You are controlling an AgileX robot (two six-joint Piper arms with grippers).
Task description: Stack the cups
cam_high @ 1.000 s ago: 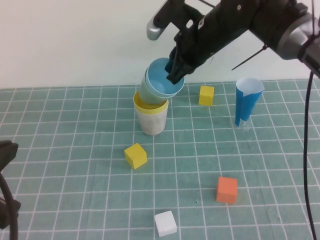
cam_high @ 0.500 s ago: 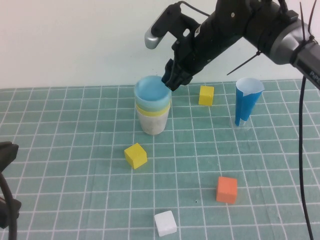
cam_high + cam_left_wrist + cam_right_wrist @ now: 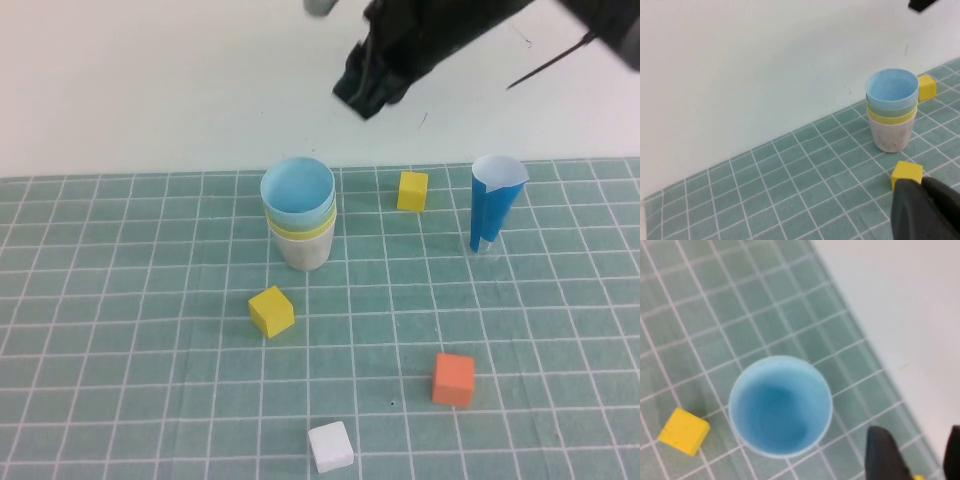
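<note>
While the right gripper (image 3: 362, 92) hangs released above the cups (image 3: 298, 213), the left gripper (image 3: 927, 210) sits high, grip unclear

We are seeing the cups (image 3: 299, 215) standing upright as one nested stack on the table (image 3: 120, 330): whitish at bottom, yellow, pale green, light blue topmost.

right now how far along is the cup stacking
It looks done: the light blue cup sits nested on top, over a pale green rim, the yellow cup and the whitish cup at the bottom. Nothing is in hand; the right gripper is open above the stack, and the left gripper is off to the side.
</note>
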